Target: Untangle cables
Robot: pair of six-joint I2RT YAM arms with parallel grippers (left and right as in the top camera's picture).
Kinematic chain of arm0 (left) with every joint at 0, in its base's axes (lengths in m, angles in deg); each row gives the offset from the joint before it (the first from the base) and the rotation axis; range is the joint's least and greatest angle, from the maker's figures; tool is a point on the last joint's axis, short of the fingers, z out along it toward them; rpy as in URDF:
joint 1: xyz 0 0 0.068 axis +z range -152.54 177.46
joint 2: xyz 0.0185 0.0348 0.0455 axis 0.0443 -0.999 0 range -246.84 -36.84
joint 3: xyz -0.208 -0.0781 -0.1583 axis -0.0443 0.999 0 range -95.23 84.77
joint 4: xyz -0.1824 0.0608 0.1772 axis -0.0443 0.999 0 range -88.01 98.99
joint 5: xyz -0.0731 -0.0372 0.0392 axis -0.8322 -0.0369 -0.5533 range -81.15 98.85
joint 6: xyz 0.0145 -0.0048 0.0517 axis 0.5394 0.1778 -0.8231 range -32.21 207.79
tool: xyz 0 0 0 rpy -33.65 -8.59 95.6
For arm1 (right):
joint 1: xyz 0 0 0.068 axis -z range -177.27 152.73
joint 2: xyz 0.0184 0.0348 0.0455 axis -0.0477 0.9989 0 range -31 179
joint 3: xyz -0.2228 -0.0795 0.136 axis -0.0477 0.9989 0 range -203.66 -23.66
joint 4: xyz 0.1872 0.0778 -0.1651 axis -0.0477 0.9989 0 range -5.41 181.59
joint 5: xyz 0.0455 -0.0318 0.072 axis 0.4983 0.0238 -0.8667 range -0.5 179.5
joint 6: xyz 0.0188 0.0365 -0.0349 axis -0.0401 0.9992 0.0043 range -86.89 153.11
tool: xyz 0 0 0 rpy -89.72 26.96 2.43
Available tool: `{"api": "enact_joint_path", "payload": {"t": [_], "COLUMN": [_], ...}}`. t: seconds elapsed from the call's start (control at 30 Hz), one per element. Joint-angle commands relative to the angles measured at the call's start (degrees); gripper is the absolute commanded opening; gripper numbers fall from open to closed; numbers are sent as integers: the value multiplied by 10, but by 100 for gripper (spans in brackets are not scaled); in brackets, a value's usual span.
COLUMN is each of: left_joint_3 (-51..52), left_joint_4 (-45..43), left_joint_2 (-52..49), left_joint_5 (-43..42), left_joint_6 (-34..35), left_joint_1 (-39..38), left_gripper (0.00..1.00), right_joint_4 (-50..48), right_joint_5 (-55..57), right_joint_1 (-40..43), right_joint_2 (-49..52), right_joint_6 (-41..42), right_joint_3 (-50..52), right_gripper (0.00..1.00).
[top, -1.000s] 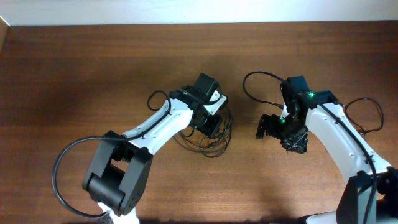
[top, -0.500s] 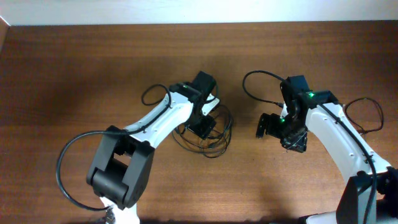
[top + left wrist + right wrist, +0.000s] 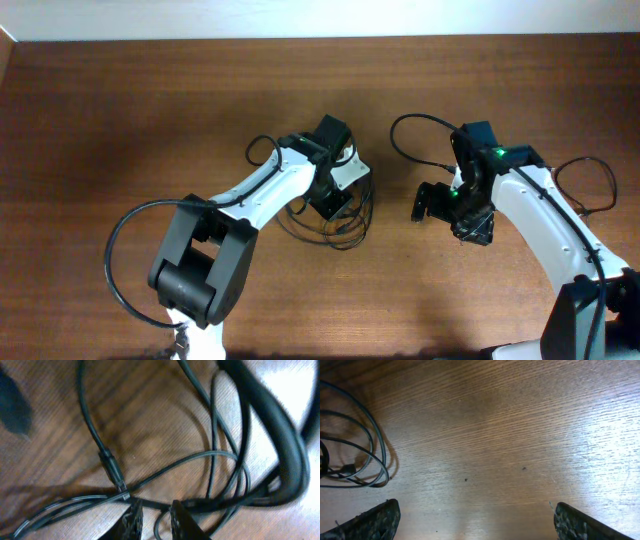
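We see the brown wooden counter (image 3: 120,130) first, with the cables (image 3: 345,232) lying on it in loose black loops near its middle. The left arm (image 3: 265,190) reaches in from the lower left of the cables and ends right over them. The right arm (image 3: 540,215) sits well to their right. The left tool (image 3: 330,205) is down among the loops. In its wrist view, the left tool (image 3: 154,519) stands narrow, a thin strand crosses just at its tips, and we cannot tell whether it pinches that strand. The right tool (image 3: 477,519) is spread wide over bare wood, holding nothing, with the cables (image 3: 367,460) off to its left. A small black plug (image 3: 112,467) joins one strand just above the left tool's tips.
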Motion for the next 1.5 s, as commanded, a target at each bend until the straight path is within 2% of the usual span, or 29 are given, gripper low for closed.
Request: {"api": "enact_joint_path", "payload": {"t": [0.0, 0.07, 0.13, 0.23, 0.33, 0.37, 0.47, 0.6, 0.67, 0.7, 0.73, 0.77, 0.83, 0.87, 0.97, 1.03, 1.13, 1.2, 1.23, 1.27, 1.3, 1.37, 1.4, 1.47], "left_joint_3": [-3, -3, -3, -10, -11, -11, -7, 18, 32, 42, 47, 48, 49, 49, 49, 55, 65, 66, 65, 66, 65, 64, 63, 63], "left_joint_4": [-24, -26, -5, 30, 59, 64, 62, 14, -12, -32, -44, -49, -61, -67, -79, -95, -114, -114, -114, -113, -112, -106, -102, -84], "left_joint_2": [-6, -7, -8, -2, 6, 6, 5, 5, 5, 5, 5, 5, 5, 5, 5, 5, 5, 5, 5, 5, 5, 9, 13, 38], "left_joint_5": [2, 2, 2, 13, -5, -20, -40, -39, -39, -39, -39, -39, -25, -17, -18, -20, -20, -20, -20, -20, -20, -20, -20, -25], "left_joint_6": [46, 57, 37, 28, 12, 0, -2, -2, -2, -2, -2, -2, 0, 3, 3, 3, 3, 3, 3, 2, 2, 2, 2, -7], "left_joint_1": [2, 2, 2, 17, 29, 28, 21, 4, 2, 2, 2, 2, 2, 2, 2, 2, 2, 2, 2, 2, 2, 2, 2, 2], "left_gripper": [27, 30, 31, 29, 39, 40, 40, 43, 48, 55, 74, 74, 49, 42, 47, 54, 51, 45, 33, 27, 15, 3, 0, 0], "right_joint_4": [-7, -7, -7, -6, -9, -11, -11, -13, -14, -16, -16, -16, -16, -15, -16, -16, -16, -20, -20, -20, -20, -35, -43, -65], "right_joint_5": [-2, -2, -2, -2, -1, -1, -1, -1, -1, -1, -1, -1, -1, -1, -1, -1, -1, -1, -2, -6, -31, -113, -136, -192], "right_joint_1": [1, 1, 1, 1, 1, 1, 1, 1, 1, 1, 1, 1, 1, 1, 1, 1, 1, 1, 1, 1, 1, 1, 1, 1], "right_joint_2": [3, 3, 3, 3, 3, 3, 3, 3, 3, 3, 3, 3, 3, 3, 3, 3, 3, 3, 3, 3, 3, 2, 2, 2], "right_joint_6": [0, 0, 0, 0, 0, 0, 0, 0, 0, 0, 0, 0, 0, 0, 0, 0, 0, 0, 0, 0, -4, -78, -89, -110], "right_joint_3": [6, 6, 6, 6, 6, 6, 6, 6, 6, 6, 6, 6, 6, 6, 6, 6, 6, 6, 6, 6, 5, 4, 1, -4], "right_gripper": [98, 99, 98, 99, 98, 98, 98, 99, 98, 98, 98, 98, 98, 98, 99, 98, 98, 98, 99, 98, 98, 99, 99, 99]}}
